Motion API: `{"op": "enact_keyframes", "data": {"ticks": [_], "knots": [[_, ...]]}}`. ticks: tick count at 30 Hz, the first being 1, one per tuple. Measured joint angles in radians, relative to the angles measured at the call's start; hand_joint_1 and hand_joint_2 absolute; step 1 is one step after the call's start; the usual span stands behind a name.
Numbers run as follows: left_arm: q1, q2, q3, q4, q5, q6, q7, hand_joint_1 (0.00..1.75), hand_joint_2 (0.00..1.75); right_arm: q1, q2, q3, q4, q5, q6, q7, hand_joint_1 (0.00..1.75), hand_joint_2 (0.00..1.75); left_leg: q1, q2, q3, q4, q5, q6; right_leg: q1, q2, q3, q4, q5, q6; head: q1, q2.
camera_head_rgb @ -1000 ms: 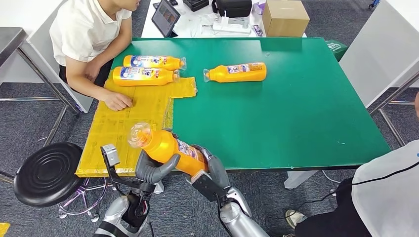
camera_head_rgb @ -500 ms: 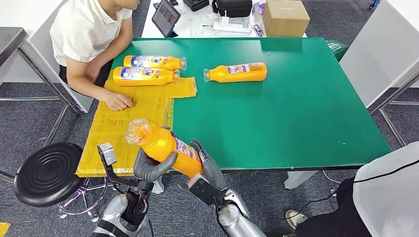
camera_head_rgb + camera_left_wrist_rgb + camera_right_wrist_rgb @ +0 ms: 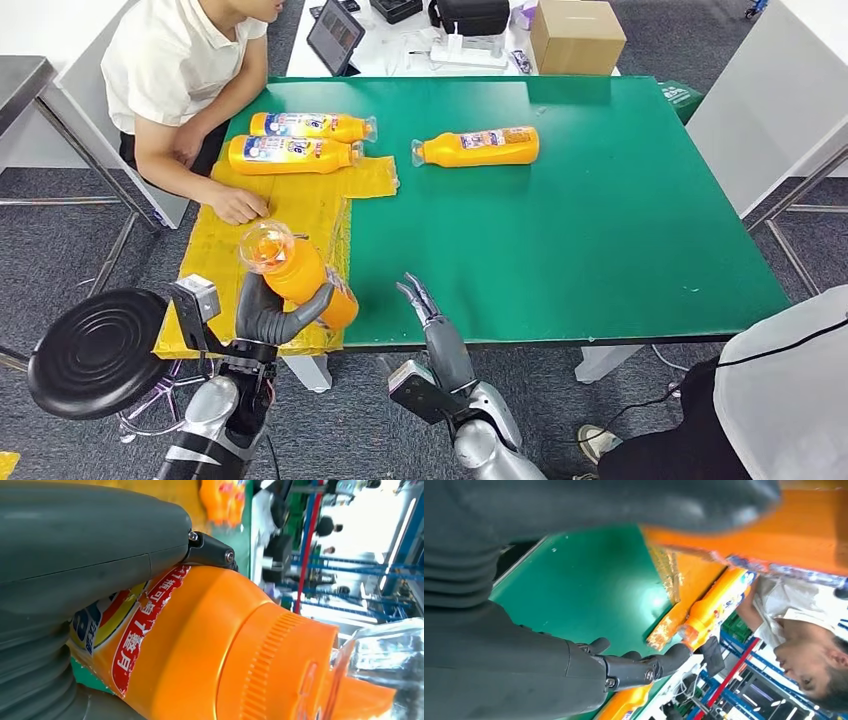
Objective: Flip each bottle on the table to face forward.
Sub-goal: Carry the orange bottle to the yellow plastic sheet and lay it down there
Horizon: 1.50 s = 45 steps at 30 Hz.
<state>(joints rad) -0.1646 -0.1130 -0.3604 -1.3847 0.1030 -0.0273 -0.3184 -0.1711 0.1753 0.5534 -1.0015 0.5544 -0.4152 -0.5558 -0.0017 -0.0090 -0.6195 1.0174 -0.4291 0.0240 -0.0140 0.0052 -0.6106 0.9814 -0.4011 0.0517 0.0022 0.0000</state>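
Head view, left hand: grips the bottle at its body, cap toward the camera, above the yellow mat at the near table edge.
Right hand: holds nothing, fingers apart — it has let go of the bottle since a moment ago.
Handling: probably stiff, smooth plastic, perhaps slippery — take it at the label.
Others: three bottles lie far.

Held bottle: glossy orange plastic, ridged collar, clear cap, peeling paper label. Table: shiny green. Mat: crinkled yellow. Stool: ribbed black plastic.
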Motion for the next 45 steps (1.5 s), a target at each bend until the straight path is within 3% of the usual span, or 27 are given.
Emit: {"op": "enact_keyframes", "data": {"ticks": [11, 16, 21, 30, 36, 38, 42, 43, 45], "knots": [[-0.021, 0.008, 0.02, 0.003, -0.148, 0.082, -0.002, 1.75, 1.75, 0.033, -0.021, -0.025, 0.026, 0.056, 0.003, 0.078, 0.0, 0.0, 0.0, 0.0, 0.0, 0.0, 0.0, 0.0, 0.0, 0.0, -0.001, 0.0, 0.0, 0.0, 0.0, 0.0], [-0.072, 0.013, 0.007, 0.051, -0.478, 0.262, -0.009, 1.75, 1.75, 0.047, -0.018, -0.025, 0.028, 0.058, 0.036, 0.056, 0.0, 0.0, 0.0, 0.0, 0.0, 0.0, 0.0, 0.0, 0.0, 0.0, 0.0, 0.0, 0.0, 0.0, 0.0, 0.0], [-0.164, 0.015, -0.041, 0.227, -0.775, 0.374, 0.025, 1.75, 1.75, 0.048, -0.002, -0.019, 0.027, 0.043, 0.08, 0.033, 0.0, 0.0, 0.0, 0.0, 0.0, 0.0, 0.0, 0.0, 0.0, 0.0, 0.0, 0.0, 0.0, 0.0, 0.0, 0.0], [-0.333, -0.017, -0.057, 0.622, -0.911, 0.486, 0.082, 1.75, 1.75, 0.036, 0.021, -0.004, 0.031, -0.038, 0.12, -0.004, 0.0, 0.0, 0.0, 0.0, 0.0, 0.0, 0.0, 0.0, 0.0, 0.0, 0.0, 0.0, 0.0, 0.0, 0.0, 0.0], [-0.436, -0.035, -0.075, 0.799, -0.966, 0.447, 0.172, 1.72, 1.75, 0.026, 0.031, 0.004, 0.048, -0.059, 0.13, -0.018, 0.0, 0.0, 0.0, 0.0, 0.001, 0.0, 0.0, 0.0, 0.0, 0.0, 0.001, 0.0, 0.0, 0.0, 0.0, 0.0], [-0.471, -0.043, -0.077, 0.844, -0.962, 0.415, 0.207, 1.62, 1.75, 0.021, 0.034, 0.008, 0.056, -0.061, 0.13, -0.02, 0.0, 0.0, 0.0, 0.0, 0.002, 0.0, 0.0, 0.0, 0.0, 0.0, 0.003, 0.0, 0.0, 0.0, 0.0, 0.0], [-0.525, -0.058, -0.079, 0.914, -0.975, 0.372, 0.266, 0.11, 1.75, 0.015, 0.041, 0.011, 0.072, -0.069, 0.123, -0.023, 0.0, 0.0, 0.0, 0.0, 0.005, 0.0, 0.0, 0.0, 0.0, 0.0, 0.005, 0.001, 0.0, 0.0, 0.0, 0.0], [-0.532, -0.061, -0.079, 0.927, -0.976, 0.362, 0.274, 0.01, 1.75, 0.014, 0.041, 0.011, 0.076, -0.072, 0.12, -0.025, 0.0, 0.0, 0.0, 0.0, 0.006, 0.0, 0.0, 0.0, 0.0, 0.0, 0.005, 0.001, 0.0, 0.0, 0.0, 0.0], [-0.538, -0.069, -0.078, 0.951, -0.962, 0.332, 0.279, 0.0, 1.75, 0.01, 0.042, 0.011, 0.086, -0.079, 0.115, -0.03, 0.0, 0.0, 0.0, 0.0, 0.006, 0.0, 0.0, 0.0, 0.0, 0.0, 0.005, 0.001, 0.0, 0.0, 0.0, 0.0]]}}
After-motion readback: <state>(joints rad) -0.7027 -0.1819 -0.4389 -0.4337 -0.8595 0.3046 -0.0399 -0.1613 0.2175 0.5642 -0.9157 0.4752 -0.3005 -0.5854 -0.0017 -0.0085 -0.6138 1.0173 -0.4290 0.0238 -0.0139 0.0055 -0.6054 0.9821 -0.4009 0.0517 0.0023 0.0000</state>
